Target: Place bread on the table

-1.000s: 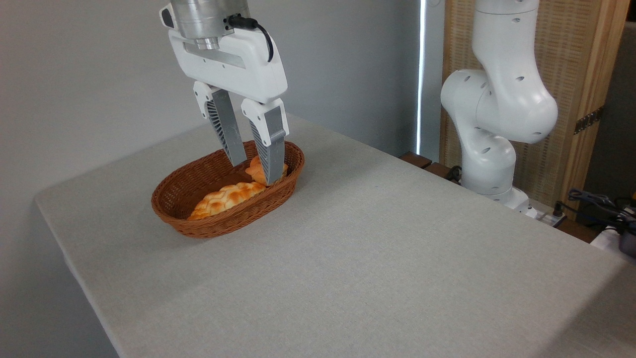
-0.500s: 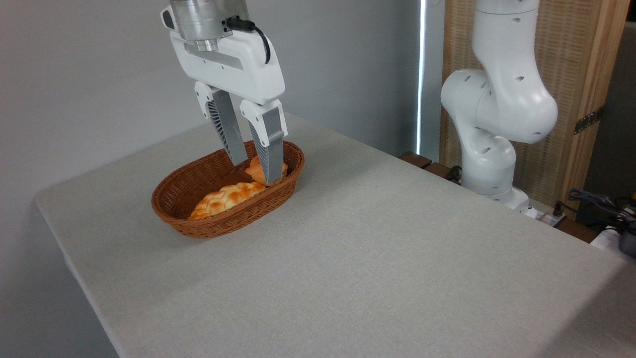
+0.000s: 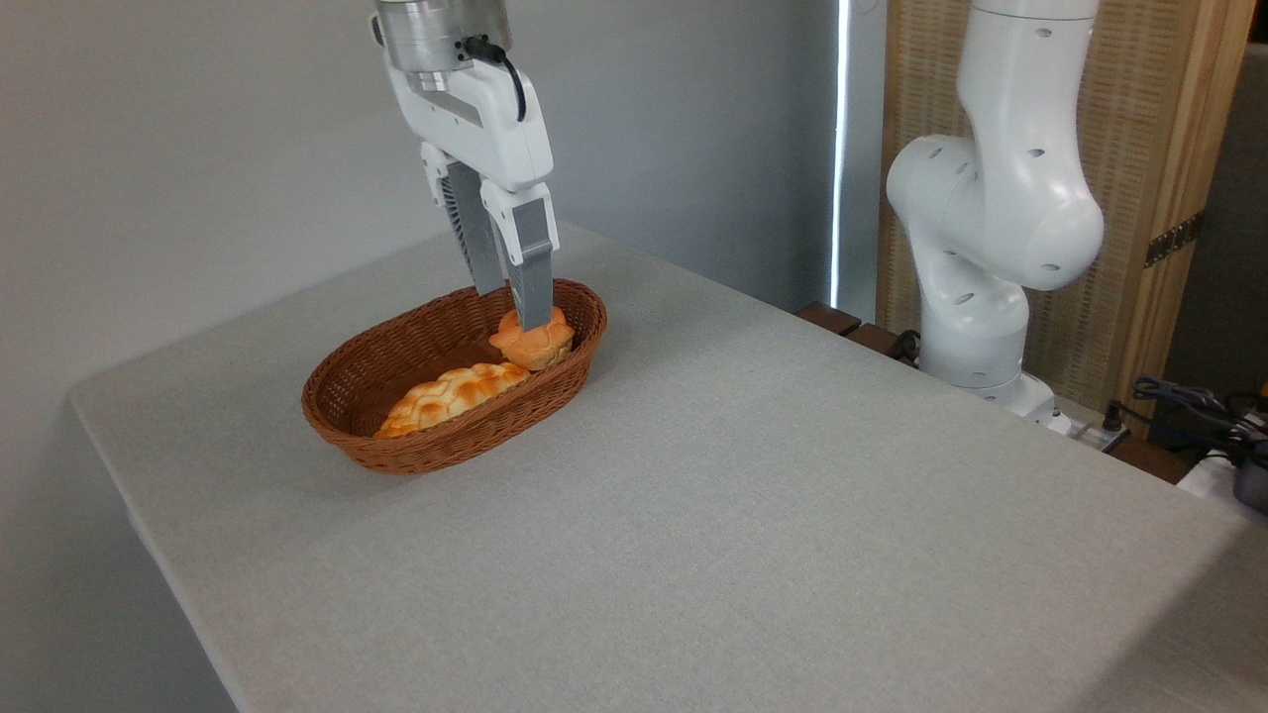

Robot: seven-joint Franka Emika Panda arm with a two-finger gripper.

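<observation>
Bun (image 3: 535, 343): small, golden-orange, lobed on top, lying inside the basket (image 3: 396, 436) at its right end, against the near rim. Beside it toward the basket's middle, a long braided loaf (image 3: 451, 393), also inside. Directly above the bun, the gripper (image 3: 510, 297), pointing straight down, turned so the two grey fingers (image 3: 532, 267) nearly overlap from this side. Near fingertip well above the bun's top, only looking to touch it; far fingertip visible to the left. Gap between the jaws narrow in this view, true opening impossible to judge; no clear hold on the bun. Above the basket, wrist and silver flange vertical. Well right of the basket, the arm's white base and elbow beyond the table (image 3: 743, 515) edge. Basket on the table's far left part.
</observation>
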